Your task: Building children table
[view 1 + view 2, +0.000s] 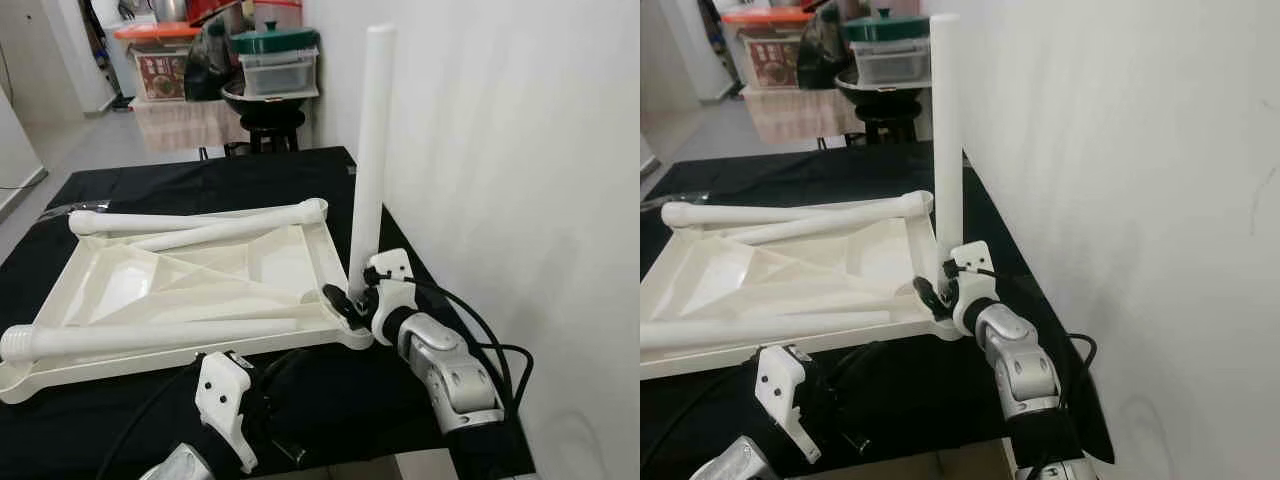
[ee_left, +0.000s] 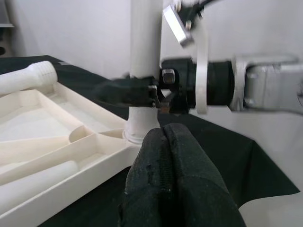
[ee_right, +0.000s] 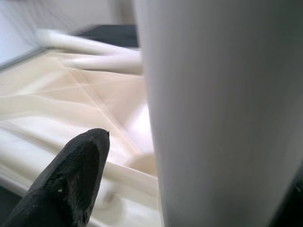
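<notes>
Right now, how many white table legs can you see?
4. One leg stands upright in the tabletop's corner socket, between the right end effector's open fingers. Three legs lie across the tabletop: two far ones, one near one. Others may be hidden.

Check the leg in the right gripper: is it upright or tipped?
Upright. The leg stands vertical in the near right corner socket of the tabletop, with the right gripper open around its lower part.
</notes>
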You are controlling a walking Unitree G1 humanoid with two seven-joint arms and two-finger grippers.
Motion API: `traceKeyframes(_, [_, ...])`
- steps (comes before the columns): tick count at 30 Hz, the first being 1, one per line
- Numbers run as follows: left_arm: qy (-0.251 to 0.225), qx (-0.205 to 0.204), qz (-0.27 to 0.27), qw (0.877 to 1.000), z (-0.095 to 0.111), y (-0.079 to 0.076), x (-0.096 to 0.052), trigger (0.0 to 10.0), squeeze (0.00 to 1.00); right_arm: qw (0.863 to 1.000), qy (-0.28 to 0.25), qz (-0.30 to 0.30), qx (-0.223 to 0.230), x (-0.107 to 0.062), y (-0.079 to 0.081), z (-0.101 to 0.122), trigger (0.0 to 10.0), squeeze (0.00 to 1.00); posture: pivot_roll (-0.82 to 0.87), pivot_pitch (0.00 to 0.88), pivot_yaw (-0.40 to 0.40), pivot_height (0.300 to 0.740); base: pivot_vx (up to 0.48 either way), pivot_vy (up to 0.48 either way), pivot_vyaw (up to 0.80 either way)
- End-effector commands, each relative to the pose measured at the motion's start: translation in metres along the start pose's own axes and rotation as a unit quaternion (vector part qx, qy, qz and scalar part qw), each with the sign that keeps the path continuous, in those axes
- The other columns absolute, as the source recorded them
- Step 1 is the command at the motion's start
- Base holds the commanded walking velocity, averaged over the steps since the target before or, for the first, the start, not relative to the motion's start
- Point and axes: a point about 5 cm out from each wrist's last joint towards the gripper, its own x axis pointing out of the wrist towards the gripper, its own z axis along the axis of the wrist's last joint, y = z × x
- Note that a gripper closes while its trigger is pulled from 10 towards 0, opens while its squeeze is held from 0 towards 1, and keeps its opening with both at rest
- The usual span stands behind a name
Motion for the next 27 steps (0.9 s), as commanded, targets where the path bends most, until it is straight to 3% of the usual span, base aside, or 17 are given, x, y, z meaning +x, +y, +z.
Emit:
traceKeyframes(1, [0.004, -0.006, -0.002, 1.0, -0.004, 0.0, 0.001, 10.0, 0.0, 0.994, -0.034, 0.106, -0.017, 0.002, 0.006, 0.018, 10.0, 0.0, 0.01, 0.0, -0.005, 0.74, 0.0, 0.0, 0.0])
traceKeyframes(3, [0.004, -0.006, -0.002, 1.0, -0.004, 0.0, 0.001, 10.0, 0.0, 0.994, -0.034, 0.106, -0.017, 0.002, 0.006, 0.018, 10.0, 0.0, 0.01, 0.0, -0.005, 0.74, 0.0, 0.0, 0.0])
traceKeyframes(6, [0.003, -0.011, -0.006, 1.0, -0.005, -0.002, 0.002, 10.0, 0.0, 0.977, -0.038, 0.202, -0.06, 0.005, -0.007, 0.031, 10.0, 0.0, 0.03, 0.0, -0.011, 0.74, 0.0, 0.0, 0.0])
traceKeyframes(12, [0.003, -0.013, -0.005, 1.0, -0.006, -0.002, 0.002, 10.0, 0.0, 0.965, -0.021, 0.252, -0.072, 0.006, -0.016, 0.035, 10.0, 0.0, 0.03, 0.0, -0.012, 0.74, 0.0, 0.0, 0.0])
traceKeyframes(13, [0.003, -0.014, -0.005, 1.0, -0.006, -0.002, 0.001, 10.0, 0.0, 0.96, -0.015, 0.272, -0.069, 0.005, -0.018, 0.036, 1.3, 0.0, 0.03, 0.0, -0.013, 0.74, 0.0, 0.0, 0.0])
traceKeyframes(14, [0.004, -0.015, -0.004, 1.0, -0.007, -0.002, 0.001, 10.0, 0.0, 0.957, -0.014, 0.284, -0.06, 0.005, -0.021, 0.038, 0.0, 0.0, 0.03, 0.0, -0.014, 0.74, 0.0, 0.0, 0.0])
traceKeyframes(22, [0.004, -0.018, -0.004, 1.0, -0.007, -0.001, 0.0, 10.0, 0.0, 0.953, -0.014, 0.298, -0.047, 0.0, -0.028, 0.036, 0.0, 0.0, 0.03, 0.0, -0.013, 0.74, 0.0, 0.0, 0.0])
traceKeyframes(27, [0.004, -0.017, -0.004, 1.0, -0.007, -0.001, -0.001, 10.0, 0.0, 0.955, -0.014, 0.29, -0.056, -0.011, -0.031, 0.021, 0.0, 0.0, 0.02, 0.0, -0.01, 0.74, 0.0, 0.0, 0.0])
